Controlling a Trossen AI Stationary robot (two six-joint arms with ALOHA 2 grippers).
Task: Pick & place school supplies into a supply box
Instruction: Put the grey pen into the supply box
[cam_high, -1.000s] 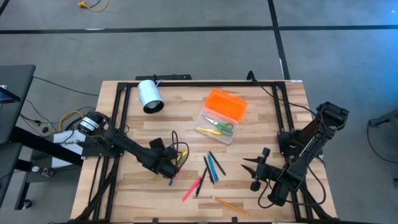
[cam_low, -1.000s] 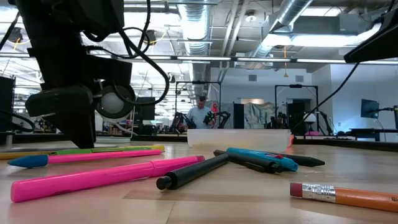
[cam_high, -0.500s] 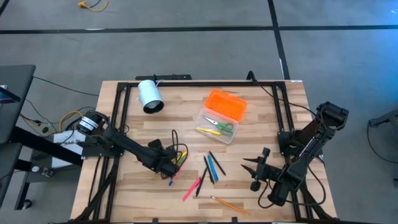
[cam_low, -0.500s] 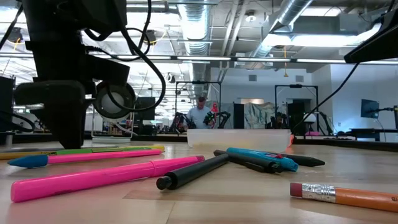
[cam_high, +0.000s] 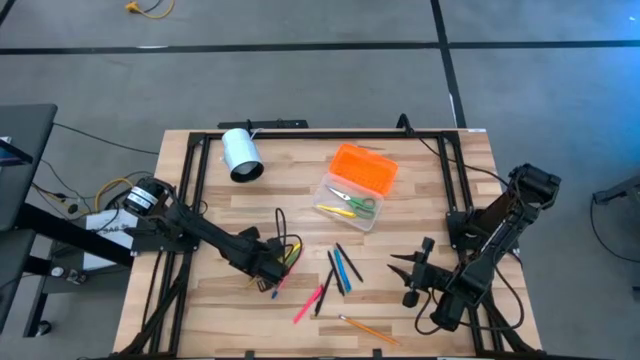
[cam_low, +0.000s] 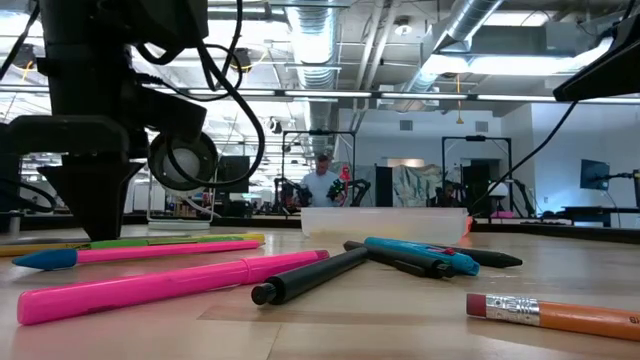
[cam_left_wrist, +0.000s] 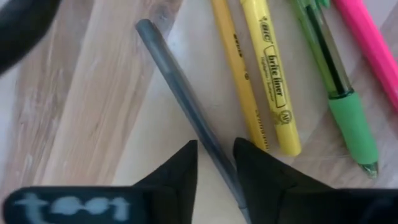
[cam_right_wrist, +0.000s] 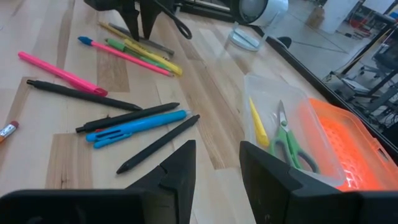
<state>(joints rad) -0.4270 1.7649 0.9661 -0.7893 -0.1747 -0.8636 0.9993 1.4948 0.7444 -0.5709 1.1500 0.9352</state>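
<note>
My left gripper is low over a cluster of pens at the table's left middle. Its fingers are narrowly open and stand on either side of a grey pen. Beside that pen lie a yellow pencil, a yellow highlighter, a green pen and a pink pen. The supply box has a clear base holding green-handled scissors and a yellow pen. Its orange lid lies open behind it. My right gripper is open and empty at the right front.
Black and blue pens lie in the table's middle. A pink pen and an orange pencil lie nearer the front edge. A white cylinder lies at the far left. A black frame borders the table.
My left gripper has come down onto the pen cluster and turned, so that its fingers now point straight down at the table. The pens have stayed where they were.
</note>
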